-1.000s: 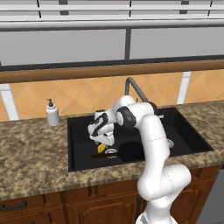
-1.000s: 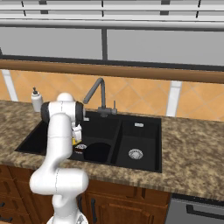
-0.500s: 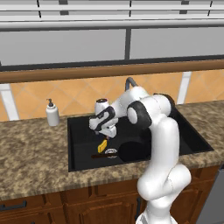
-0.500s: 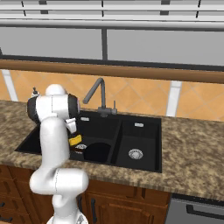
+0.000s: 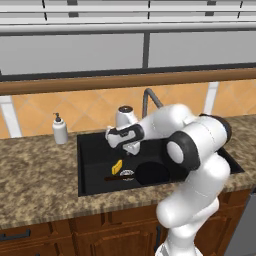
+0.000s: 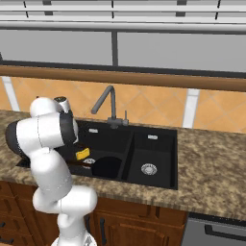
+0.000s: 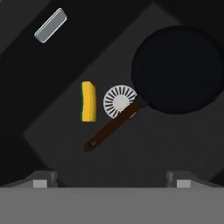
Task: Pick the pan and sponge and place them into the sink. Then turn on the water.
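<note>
Fingers point(image 7: 41, 179) spread wide, holding nothing, hovering above the left basin of the sink point(image 5: 90, 175). Below them the sponge point(image 7: 88, 101), lying on the basin floor just beside the drain point(image 7: 119, 101). Next to it the pan point(image 7: 177, 70), handle across the drain. Both already in the sink. No stream from the faucet point(image 6: 105, 103); turning on the water left, by the look of it.

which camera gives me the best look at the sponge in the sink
The hand view: it looks straight down on the sponge, unobstructed, lying beside the silver drain near the pan handle. The left base view shows it small below the arm. The right base view shows it just right of the arm.
</note>
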### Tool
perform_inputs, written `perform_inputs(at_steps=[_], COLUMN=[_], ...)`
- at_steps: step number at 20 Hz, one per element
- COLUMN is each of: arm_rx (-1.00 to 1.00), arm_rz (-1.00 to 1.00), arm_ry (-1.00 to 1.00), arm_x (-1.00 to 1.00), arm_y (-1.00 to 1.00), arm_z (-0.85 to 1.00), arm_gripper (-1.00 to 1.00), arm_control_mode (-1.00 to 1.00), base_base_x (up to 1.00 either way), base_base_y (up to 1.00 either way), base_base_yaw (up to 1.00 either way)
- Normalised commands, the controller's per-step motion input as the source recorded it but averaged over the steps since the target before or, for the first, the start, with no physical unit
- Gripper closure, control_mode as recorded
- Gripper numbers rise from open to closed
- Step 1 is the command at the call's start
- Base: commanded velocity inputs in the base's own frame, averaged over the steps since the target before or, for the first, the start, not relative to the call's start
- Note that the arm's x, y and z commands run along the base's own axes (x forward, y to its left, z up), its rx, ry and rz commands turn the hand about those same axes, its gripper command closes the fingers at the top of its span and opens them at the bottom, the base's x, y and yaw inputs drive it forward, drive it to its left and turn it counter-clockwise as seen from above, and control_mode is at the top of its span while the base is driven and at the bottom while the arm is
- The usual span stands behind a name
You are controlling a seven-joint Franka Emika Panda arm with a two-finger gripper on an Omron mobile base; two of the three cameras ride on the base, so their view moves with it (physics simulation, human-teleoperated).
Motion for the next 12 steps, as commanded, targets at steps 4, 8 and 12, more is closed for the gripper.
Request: perform_inputs(at_steps=[4, 8, 12], arm_rx=[0.24, 0.11, 0.0], arm_rz=[0.1, 0.13, 0.14], arm_ry=[0.0, -0.11, -0.15], arm_x=[-0.04, -0.28, -0.33], arm_y=[-0.41, -0.32, -0.26], arm_z=[0.09, 0.46, 0.64], arm_gripper=[-1.0, -1.0, -1.0], arm_control_mode=[-1.0, -1.0, -1.0], base_base_x=[0.0, 0.0, 0.0], base_base_y=[0.0, 0.0, 0.0], base_base_yaw=[0.0, 0.0, 0.0])
